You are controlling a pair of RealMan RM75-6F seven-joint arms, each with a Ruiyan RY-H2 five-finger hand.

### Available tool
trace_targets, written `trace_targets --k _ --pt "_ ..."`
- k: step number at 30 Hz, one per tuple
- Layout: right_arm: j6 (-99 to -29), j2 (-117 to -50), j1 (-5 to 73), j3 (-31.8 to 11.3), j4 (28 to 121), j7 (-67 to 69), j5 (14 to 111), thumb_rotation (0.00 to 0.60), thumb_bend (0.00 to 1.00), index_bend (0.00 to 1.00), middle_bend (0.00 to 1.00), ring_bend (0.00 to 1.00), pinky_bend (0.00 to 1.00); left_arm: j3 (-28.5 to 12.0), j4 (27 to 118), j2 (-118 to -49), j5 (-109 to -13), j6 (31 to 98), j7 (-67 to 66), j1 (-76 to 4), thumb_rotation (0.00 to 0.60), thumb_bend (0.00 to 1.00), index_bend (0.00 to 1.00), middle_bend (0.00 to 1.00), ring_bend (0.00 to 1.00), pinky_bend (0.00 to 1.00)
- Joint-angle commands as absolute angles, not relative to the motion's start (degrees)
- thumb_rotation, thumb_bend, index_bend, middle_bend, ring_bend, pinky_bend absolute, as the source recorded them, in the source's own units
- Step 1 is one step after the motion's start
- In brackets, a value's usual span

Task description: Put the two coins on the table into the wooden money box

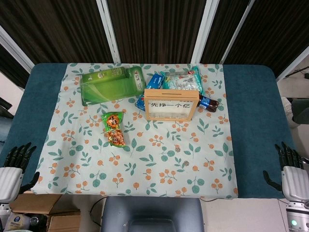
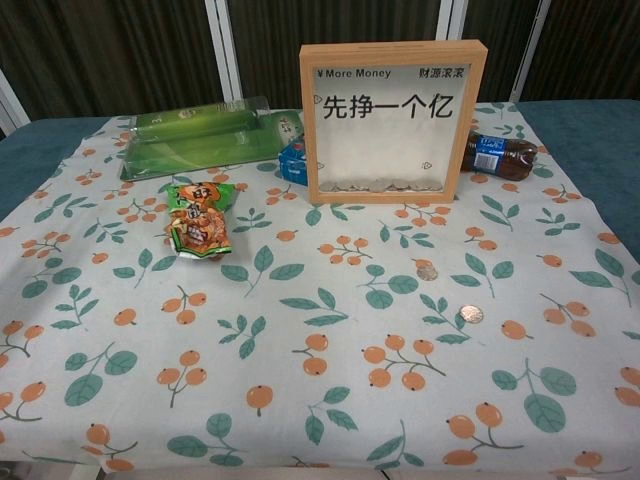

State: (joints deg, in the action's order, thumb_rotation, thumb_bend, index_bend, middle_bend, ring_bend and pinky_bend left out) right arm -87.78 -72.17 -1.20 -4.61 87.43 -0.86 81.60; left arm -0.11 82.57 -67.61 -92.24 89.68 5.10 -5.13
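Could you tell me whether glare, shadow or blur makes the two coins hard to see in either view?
Chest view: even lighting, no glare; both coins sharp on the tablecloth, as is the money box. Head view: evenly lit too, but the coins are only tiny specks among the print.

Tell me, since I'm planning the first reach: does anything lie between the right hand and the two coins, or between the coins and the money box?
Nothing visible does. The right hand is held above the table's edge, and only bare cloth separates it from the coins. Bare cloth also runs from them up to the money box; the bottle lies behind it, off to the side.
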Motion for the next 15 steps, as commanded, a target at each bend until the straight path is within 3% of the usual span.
trace_targets --k 1,15 --pt "-87.69 -72.15 -1.16 -4.6 87.36 -0.79 81.61 0.6 0.46 0.0 0.0 0.0 0.0 -0.13 82.5 -67.72 -92.2 89.64 5.07 -5.12 0.6 0.38 0.0 0.0 0.0 0.05" --pt "-87.04 -72.05 -0.23 -4.55 87.83 -1.49 82.85 0.6 0.46 0.0 0.0 0.0 0.0 -0.49 82.52 -67.95 -92.05 90.45 5.73 -4.78 0.6 0.38 0.0 0.0 0.0 0.05"
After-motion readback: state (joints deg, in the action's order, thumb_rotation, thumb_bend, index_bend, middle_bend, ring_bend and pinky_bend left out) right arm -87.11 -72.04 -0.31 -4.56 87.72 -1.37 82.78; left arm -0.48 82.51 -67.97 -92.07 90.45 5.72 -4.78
